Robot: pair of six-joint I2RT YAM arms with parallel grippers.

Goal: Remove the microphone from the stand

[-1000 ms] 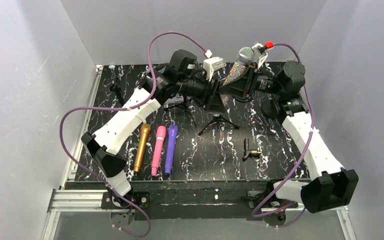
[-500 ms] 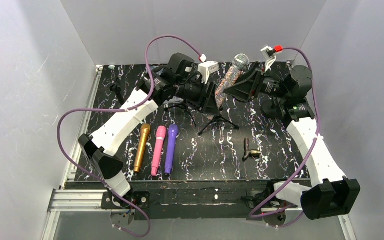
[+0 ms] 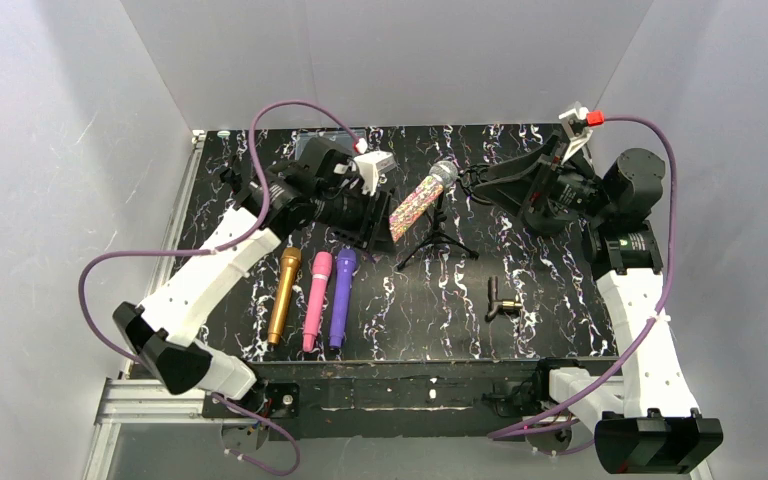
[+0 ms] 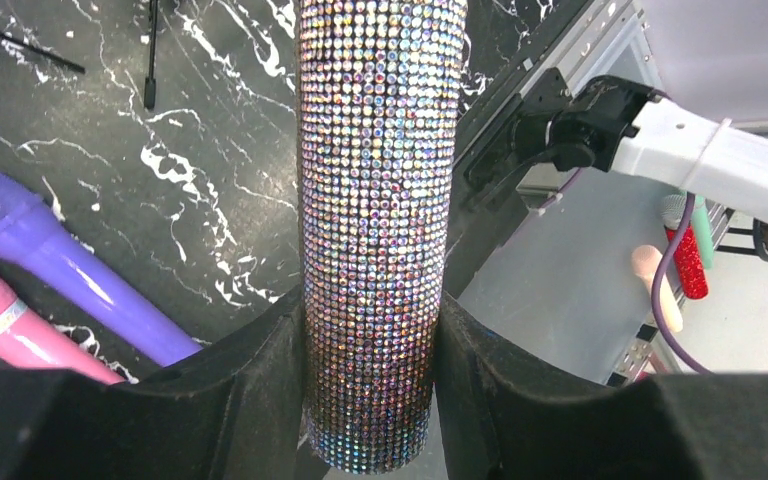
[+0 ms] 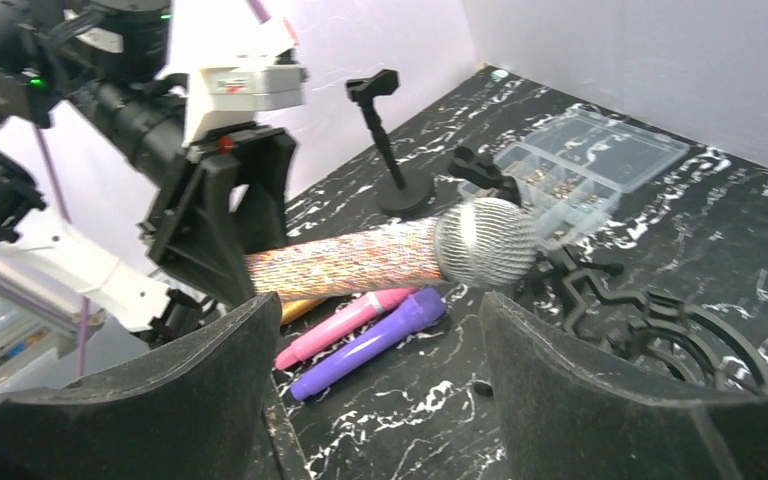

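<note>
The glitter-covered microphone (image 3: 418, 202) with a silver mesh head is tilted, held by its lower handle in my left gripper (image 3: 380, 218), which is shut on it. In the left wrist view the handle (image 4: 380, 200) stands between the jaws of the left gripper (image 4: 375, 400). The head lies close to the top of the black tripod stand (image 3: 436, 240); I cannot tell whether they touch. My right gripper (image 3: 492, 182) is open and empty, to the right of the microphone. From the right wrist view the microphone (image 5: 360, 260) lies beyond the right gripper (image 5: 380, 390).
Gold (image 3: 283, 295), pink (image 3: 317, 300) and purple (image 3: 340, 297) microphones lie side by side at the front left. A small black clip (image 3: 500, 300) lies at the front right. A round-based stand (image 5: 390, 150) and a clear plastic box (image 5: 585, 160) are at the back.
My left gripper has carried the microphone down and to the left, still well above the table. My right gripper has drawn back to the right, away from the microphone.
</note>
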